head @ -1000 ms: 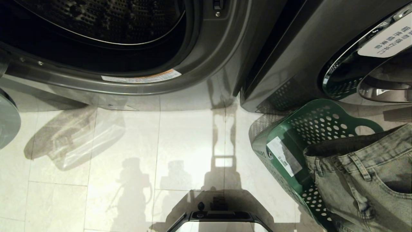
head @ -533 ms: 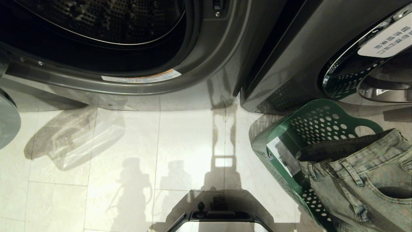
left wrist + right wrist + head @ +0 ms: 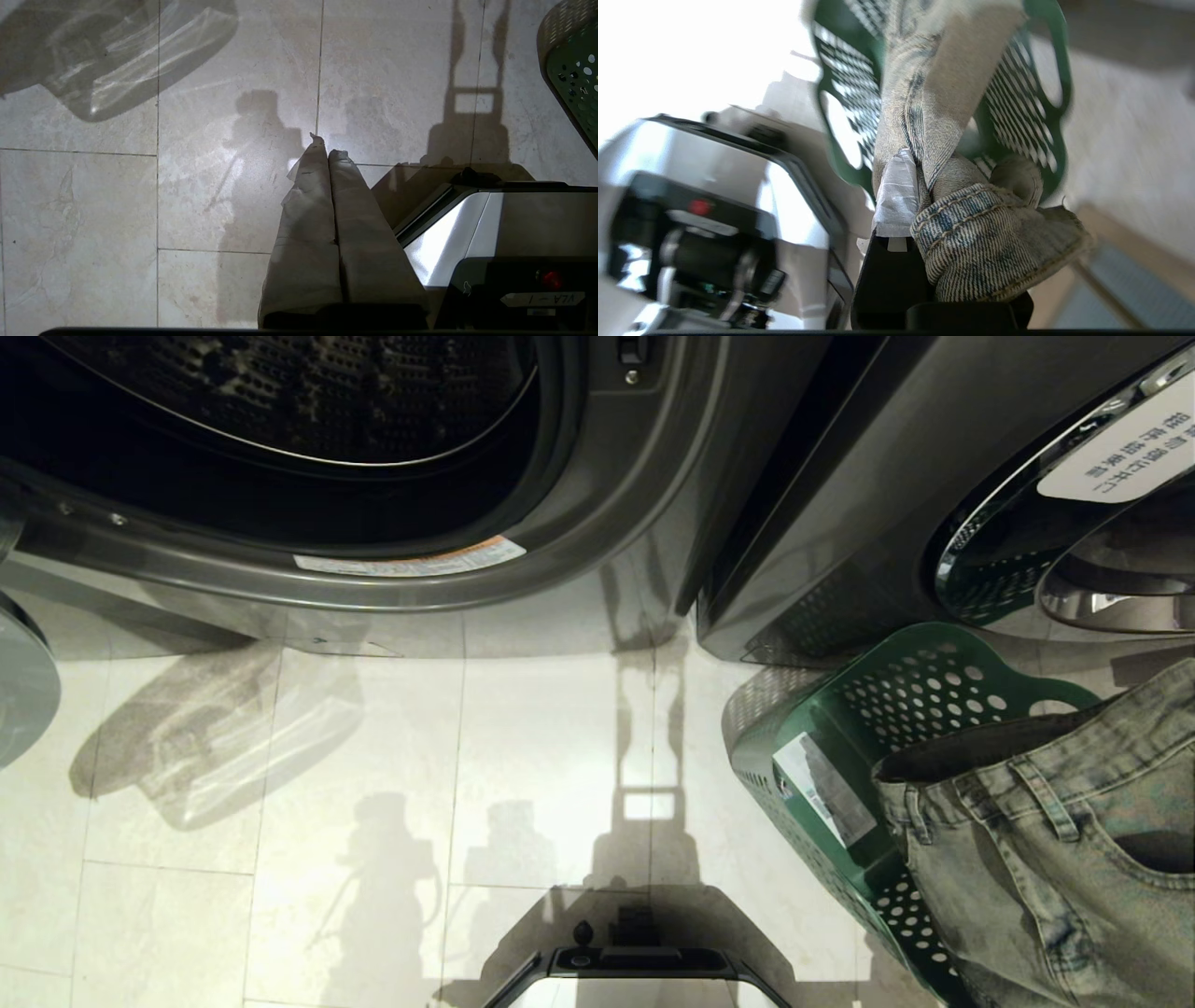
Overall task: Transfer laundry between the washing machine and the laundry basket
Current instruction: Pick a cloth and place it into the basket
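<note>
Laundry, a faded grey-green denim garment (image 3: 957, 233), is pinched in the right gripper's (image 3: 920, 186) jaws above the dark green perforated plastic basket (image 3: 840, 709), likely for lifting out; left gripper (image 3: 327, 149) jaws pressed together, idle.

Ahead of you and to your left stands the washing machine (image 3: 597, 457) with its drum mouth open toward you. To its right, side by side with it, is a second machine (image 3: 840, 523). The laundry basket (image 3: 822, 709) stands upright on the floor (image 3: 373, 756) in front of that second machine, at your right. The laundry (image 3: 1055, 849) hangs over the basket's near side. Your base (image 3: 635, 966) sits at the near edge, between them.
</note>
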`<state>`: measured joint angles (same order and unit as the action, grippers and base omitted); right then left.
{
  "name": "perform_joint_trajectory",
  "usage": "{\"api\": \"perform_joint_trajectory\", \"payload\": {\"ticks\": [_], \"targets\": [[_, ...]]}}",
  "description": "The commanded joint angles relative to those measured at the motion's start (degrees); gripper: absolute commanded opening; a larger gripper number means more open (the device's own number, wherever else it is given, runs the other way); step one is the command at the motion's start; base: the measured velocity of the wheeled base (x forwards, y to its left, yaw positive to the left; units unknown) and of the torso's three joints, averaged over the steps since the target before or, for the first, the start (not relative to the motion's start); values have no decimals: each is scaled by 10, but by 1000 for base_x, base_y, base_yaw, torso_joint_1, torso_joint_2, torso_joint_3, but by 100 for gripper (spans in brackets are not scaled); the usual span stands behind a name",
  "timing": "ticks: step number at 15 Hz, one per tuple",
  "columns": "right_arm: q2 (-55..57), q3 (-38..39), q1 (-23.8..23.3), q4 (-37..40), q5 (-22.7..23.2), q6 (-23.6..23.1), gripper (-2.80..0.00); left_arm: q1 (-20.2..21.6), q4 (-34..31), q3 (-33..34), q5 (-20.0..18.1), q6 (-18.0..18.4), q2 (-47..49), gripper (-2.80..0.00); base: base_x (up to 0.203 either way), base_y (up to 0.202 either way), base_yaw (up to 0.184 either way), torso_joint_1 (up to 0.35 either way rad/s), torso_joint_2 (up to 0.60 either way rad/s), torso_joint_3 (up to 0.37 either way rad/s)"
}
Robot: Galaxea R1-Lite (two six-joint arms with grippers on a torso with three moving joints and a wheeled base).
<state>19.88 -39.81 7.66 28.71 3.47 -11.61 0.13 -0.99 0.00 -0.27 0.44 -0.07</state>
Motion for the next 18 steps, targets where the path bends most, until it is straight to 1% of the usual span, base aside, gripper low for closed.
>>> {"api": "perform_joint_trajectory", "payload": {"ticks": [1, 2, 4, 7, 13, 15, 18], "targets": [[30, -41, 0, 10, 29, -8, -280, 0, 0, 0, 0, 0, -1, -280, 0, 0, 0, 0, 0, 0], [51, -60, 0, 16, 42, -21, -280, 0, -1, 0, 0, 1, -1, -280, 0, 0, 0, 0, 0, 0], [72, -80, 0, 17, 51, -45, -280, 0, 0, 1, 0, 0, -1, -280, 0, 0, 0, 0, 0, 0], [72, -90, -1, 17, 51, -48, -280, 0, 0, 0, 0, 0, -1, -280, 0, 0, 0, 0, 0, 0], [61, -84, -1, 19, 48, -48, -280, 0, -1, 0, -1, 1, -1, -280, 0, 0, 0, 0, 0, 0], [58, -81, -1, 20, 48, -48, -280, 0, 0, 0, -1, 0, -1, -280, -2, 92, -7, 2, 0, -2], [53, -78, -1, 20, 47, -48, -280, 0, 0, 0, 0, 0, -1, -280, 0, 188, -4, 4, 2, 2]]}}
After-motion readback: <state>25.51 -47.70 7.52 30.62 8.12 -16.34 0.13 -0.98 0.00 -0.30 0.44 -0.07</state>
